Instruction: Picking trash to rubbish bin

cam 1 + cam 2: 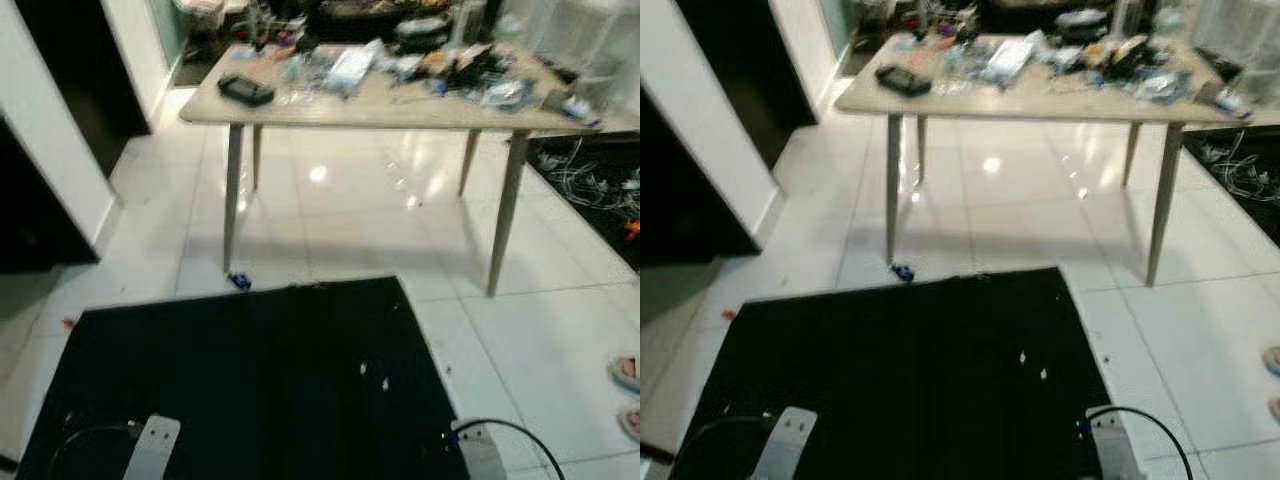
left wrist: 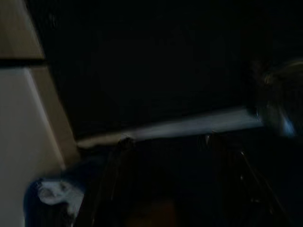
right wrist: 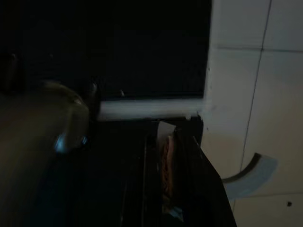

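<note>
A small blue scrap (image 1: pixel 238 281) lies on the white tiles beside the table's near-left leg, just past the far edge of a black mat (image 1: pixel 250 380). Two tiny white bits (image 1: pixel 362 368) rest on the mat toward its right side. A red speck (image 1: pixel 68 322) sits on the tiles off the mat's left corner. Both silver arms hang low at the bottom of the eye views, left arm (image 1: pixel 152 445) and right arm (image 1: pixel 480 450). The left gripper (image 2: pixel 161 189) and right gripper (image 3: pixel 170 179) appear as dark shapes over the mat and tiles.
A wooden table (image 1: pixel 300 108) on slim legs stands ahead, covered with clutter. Cables (image 1: pixel 600 185) lie on a dark mat at the right. A pair of slippers (image 1: pixel 627 372) sits by the right edge. A dark doorway (image 1: pixel 60 90) opens at the left.
</note>
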You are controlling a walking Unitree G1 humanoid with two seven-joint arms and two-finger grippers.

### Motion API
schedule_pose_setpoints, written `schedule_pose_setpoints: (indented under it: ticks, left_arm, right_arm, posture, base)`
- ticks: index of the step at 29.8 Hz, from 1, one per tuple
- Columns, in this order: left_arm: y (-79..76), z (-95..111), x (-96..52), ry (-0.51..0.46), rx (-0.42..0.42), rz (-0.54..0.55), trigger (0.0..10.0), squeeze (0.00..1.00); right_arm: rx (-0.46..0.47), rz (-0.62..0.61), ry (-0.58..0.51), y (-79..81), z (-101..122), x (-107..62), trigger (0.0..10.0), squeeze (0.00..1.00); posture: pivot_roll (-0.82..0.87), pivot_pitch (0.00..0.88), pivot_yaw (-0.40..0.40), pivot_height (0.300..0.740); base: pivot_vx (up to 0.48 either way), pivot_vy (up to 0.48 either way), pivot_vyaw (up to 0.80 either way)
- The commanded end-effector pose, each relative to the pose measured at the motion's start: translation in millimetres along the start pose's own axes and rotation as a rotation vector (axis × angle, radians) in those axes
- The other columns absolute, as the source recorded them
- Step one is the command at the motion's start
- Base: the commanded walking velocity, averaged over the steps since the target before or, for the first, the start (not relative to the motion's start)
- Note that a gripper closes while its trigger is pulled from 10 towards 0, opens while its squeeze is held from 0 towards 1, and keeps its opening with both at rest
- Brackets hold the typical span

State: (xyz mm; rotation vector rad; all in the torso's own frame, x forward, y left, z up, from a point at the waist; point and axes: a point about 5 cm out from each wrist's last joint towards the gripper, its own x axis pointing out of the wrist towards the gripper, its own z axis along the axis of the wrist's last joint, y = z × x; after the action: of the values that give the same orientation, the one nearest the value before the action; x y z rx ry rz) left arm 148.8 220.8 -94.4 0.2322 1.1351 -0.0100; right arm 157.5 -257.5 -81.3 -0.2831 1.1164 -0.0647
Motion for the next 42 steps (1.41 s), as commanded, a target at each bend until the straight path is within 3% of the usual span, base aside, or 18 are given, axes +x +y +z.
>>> schedule_pose_setpoints:
  ticks: [1, 5, 14, 25, 42]
  left_arm:
    - [0.4, -9.0, -0.8, 0.032, 0.015, 0.003, 10.0, 0.00]
    - [-2.0, -26.2, -3.1, 0.073, 0.024, -0.008, 10.0, 0.00]
    - [10.3, -38.1, -6.3, 0.091, 0.041, -0.005, 10.0, 0.00]
    - [-6.9, -20.6, -2.2, 0.042, 0.041, -0.028, 10.0, 0.00]
    - [-8.4, -26.5, -3.0, 0.062, 0.050, -0.040, 10.0, 0.00]
  right_arm:
    - [-0.005, -0.005, 0.031, -0.5, -9.4, -0.8, 10.0, 0.00]
    - [0.008, -0.025, 0.049, -6.2, -17.1, -2.2, 10.0, 0.00]
    - [-0.003, -0.042, 0.052, -12.2, -18.3, -3.0, 10.0, 0.00]
    - [-0.018, -0.049, 0.059, -16.5, -21.3, -3.9, 10.0, 0.00]
    - [-0.030, -0.040, 0.065, -14.0, -21.7, -3.6, 10.0, 0.00]
  posture:
    - [-0.04, 0.046, 0.049, 0.740]
    - [-0.03, 0.049, 0.042, 0.740]
    - [-0.05, 0.057, 0.044, 0.740]
    - [-0.05, 0.054, 0.044, 0.740]
    - [-0.04, 0.074, 0.038, 0.740]
  base:
    - [-0.364, 0.000, 0.00]
    - [-0.363, 0.000, 0.00]
    - [-0.364, 0.000, 0.00]
    - [-0.216, 0.000, 0.00]
    - [0.000, 0.000, -0.80]
